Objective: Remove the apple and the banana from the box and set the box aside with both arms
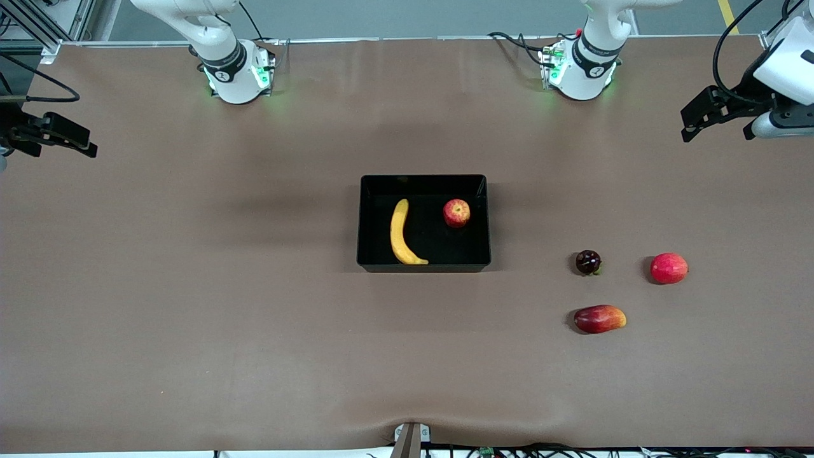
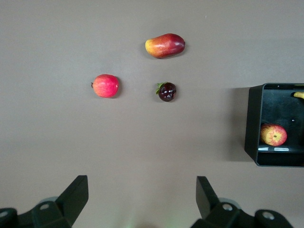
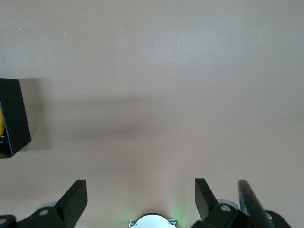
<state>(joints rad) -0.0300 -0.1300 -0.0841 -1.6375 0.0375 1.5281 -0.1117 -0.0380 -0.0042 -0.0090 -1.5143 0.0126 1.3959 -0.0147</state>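
Up at the table's two ends, both arms wait, raised and pulled well back from the middle. The left gripper [image 2: 140, 202] hangs over bare table at the left arm's end with its fingers [image 2: 76, 190] spread wide and nothing between them; only their tips show in its wrist view. The right gripper [image 3: 140, 202] hangs over the right arm's end, likewise spread and empty, and in the front view it is partly cut off by the frame edge. Out in the middle sits the black bin [image 1: 423, 182], and inside it lie the banana [image 1: 400, 233], toward the right arm's side, and the apple [image 1: 456, 212], apart from it. From the right wrist view only one corner of the bin shows. Toward the left arm's end, well clear of the bin, are a small dark fruit [image 1: 588, 262] I can't identify, a pinkish-red round fruit [image 1: 669, 268] beside it, and a mango [image 1: 600, 319] nearer the front camera.
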